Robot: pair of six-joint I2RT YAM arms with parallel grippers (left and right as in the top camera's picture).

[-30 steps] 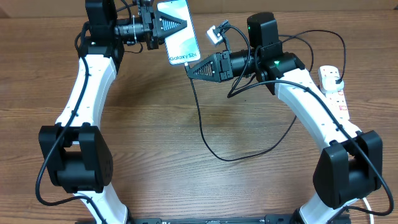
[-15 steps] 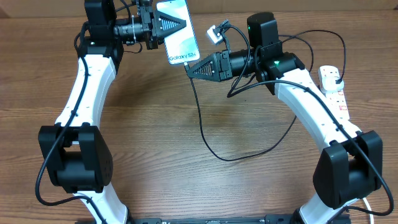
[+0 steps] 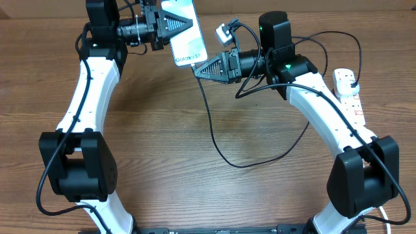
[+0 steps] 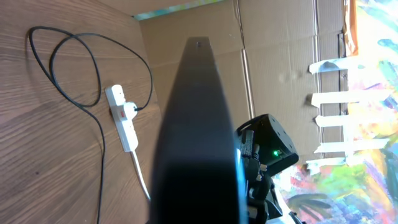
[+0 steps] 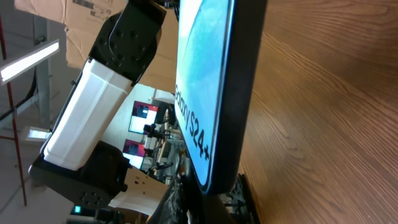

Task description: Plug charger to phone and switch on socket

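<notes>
My left gripper (image 3: 170, 27) is shut on the phone (image 3: 185, 36) and holds it up off the table at the back, with the teal screen and "Galaxy S24" text showing. My right gripper (image 3: 198, 69) is shut on the plug tip of the charger, right at the phone's lower edge. The thin black cable (image 3: 211, 130) hangs down, loops on the table and runs to the adapter (image 3: 351, 79) in the white socket (image 3: 350, 97). In the right wrist view the phone (image 5: 202, 87) fills the middle and its lower edge hides the plug tip. In the left wrist view the phone's dark back (image 4: 196, 137) blocks my fingers.
The wooden table (image 3: 156, 156) lies under both arms. The socket (image 4: 122, 118) and cable loops (image 4: 99, 134) also show in the left wrist view, at the table's right edge. Cardboard walls (image 4: 280, 56) stand behind the table.
The phone has shifted slightly up and left. My right gripper has shifted a little sideways with the plug tip, still at the phone's lower edge.
</notes>
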